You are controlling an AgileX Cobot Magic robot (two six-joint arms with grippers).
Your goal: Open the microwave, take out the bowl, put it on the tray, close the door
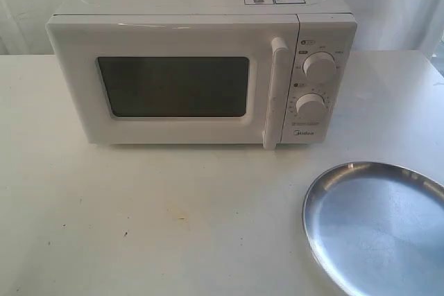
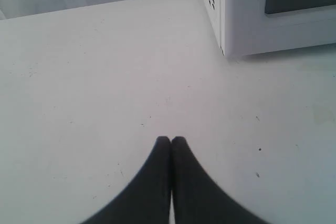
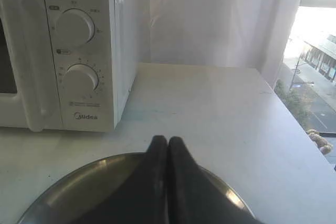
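The white Midea microwave stands at the back of the table, its door closed, the vertical bar handle beside two round dials. The silver tray lies at the front right. The bowl is hidden from view. Neither arm shows in the exterior view. My left gripper is shut and empty over bare table, the microwave's lower corner ahead of it. My right gripper is shut and empty above the tray, facing the open table right of the microwave.
The white table runs from the microwave to the front edge. A white curtain hangs behind. The table's edge and a window onto a street show in the right wrist view.
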